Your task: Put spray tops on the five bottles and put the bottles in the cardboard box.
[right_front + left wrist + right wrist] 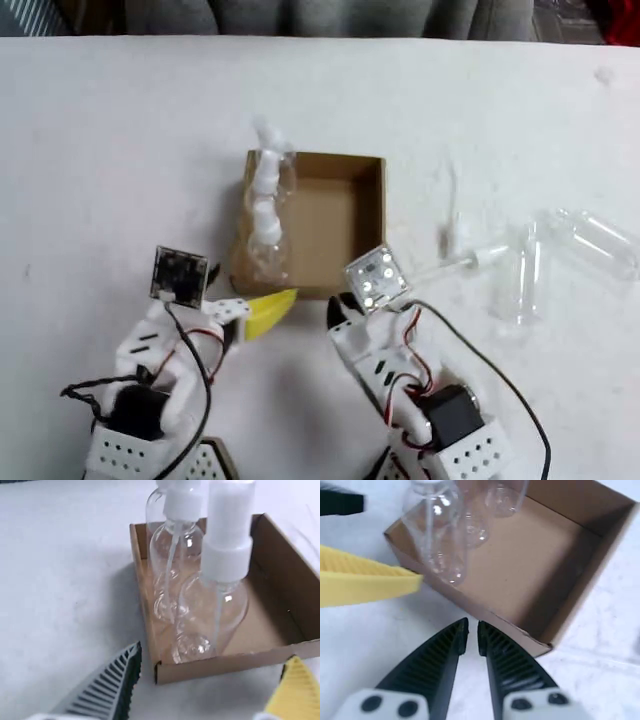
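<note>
Bottles are described from the arm side of the surface outward. Nearest, the right pincer sits just short of the cardboard box, its black fingers closed to a narrow slit, gripping nothing. Beside it, the left pincer is spread wide, one grey and one yellow finger, holding nothing, and faces the box's near left corner. Inside the box, three capped bottles stand upright in a row along the left wall, running from the near wall to the far wall; the rest of the box floor is bare cardboard. To the right of the box, well apart from it, a loose spray top lies on the white surface. Two uncapped bottles lie on their sides just beyond it.
</note>
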